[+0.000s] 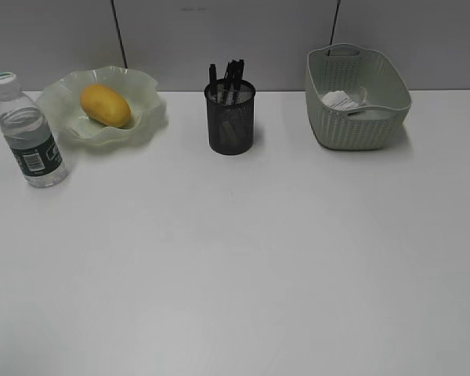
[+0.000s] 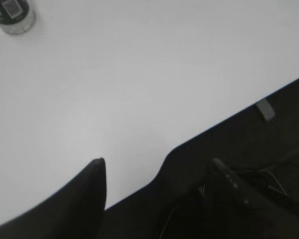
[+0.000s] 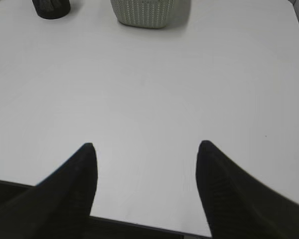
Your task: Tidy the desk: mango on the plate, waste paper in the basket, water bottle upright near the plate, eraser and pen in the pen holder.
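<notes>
With the mango point(image 1: 105, 105) lying in the plate point(image 1: 145, 94) at upper left, both empty grippers, left point(image 2: 157, 169) and right point(image 3: 145, 149), are hanging wide apart, so retreating cleanly looks best.

My large plain white desk point(image 1: 243, 266) carries four things along its far edge: a clear plastic water bottle point(image 1: 30, 133) standing upright, just beside a translucent green ruffled plate point(image 1: 145, 110); a black mesh pen holder point(image 1: 230, 117); a pale green woven-pattern basket point(image 1: 352, 125)
</notes>
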`<state>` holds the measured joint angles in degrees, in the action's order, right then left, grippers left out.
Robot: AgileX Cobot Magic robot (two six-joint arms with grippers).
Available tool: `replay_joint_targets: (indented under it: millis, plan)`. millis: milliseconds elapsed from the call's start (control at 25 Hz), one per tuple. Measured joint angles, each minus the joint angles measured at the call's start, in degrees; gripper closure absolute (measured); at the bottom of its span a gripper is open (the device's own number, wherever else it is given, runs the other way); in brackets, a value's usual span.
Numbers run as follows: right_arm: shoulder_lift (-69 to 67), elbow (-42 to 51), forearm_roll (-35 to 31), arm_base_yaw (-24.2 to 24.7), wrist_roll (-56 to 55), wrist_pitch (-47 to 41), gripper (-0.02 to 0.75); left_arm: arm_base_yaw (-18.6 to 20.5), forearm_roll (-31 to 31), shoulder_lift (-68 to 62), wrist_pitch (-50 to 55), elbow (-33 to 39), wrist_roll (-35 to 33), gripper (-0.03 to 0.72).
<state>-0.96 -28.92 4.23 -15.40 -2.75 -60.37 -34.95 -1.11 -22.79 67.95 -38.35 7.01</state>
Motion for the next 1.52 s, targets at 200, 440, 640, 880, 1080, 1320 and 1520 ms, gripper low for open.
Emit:
replay_joint_targets:
  millis: [200,440,640,880,1080,1320,1520]
  plan:
    - [0.0,0.0,-0.1,0.0,0.0,0.2,0.229,0.0,-0.1,13.2,0.0,2.4,0.0,0.214]
    - [0.0,0.0,-0.2,0.0,0.2,0.4,0.228,0.0,-0.3,17.2,0.1,5.6,0.0,0.214]
    - [0.0,0.0,-0.2,0.0,0.3,0.4,0.228,0.0,-0.3,17.2,-1.3,5.9,0.0,0.214]
    - [0.0,0.0,-0.4,0.0,0.6,0.6,0.228,0.0,0.4,16.9,-6.3,8.2,-0.5,0.214]
    - [0.0,0.0,-0.6,0.0,0.8,0.6,0.228,0.0,0.4,15.7,-6.7,8.3,-0.6,0.214]
    - [0.0,0.0,-0.6,0.0,0.9,0.6,0.228,0.0,0.4,15.7,-6.8,8.3,-0.6,0.214]
    - [0.0,0.0,-0.7,0.0,0.9,0.6,0.228,1.6,0.5,16.1,-6.8,8.3,-0.6,0.214]
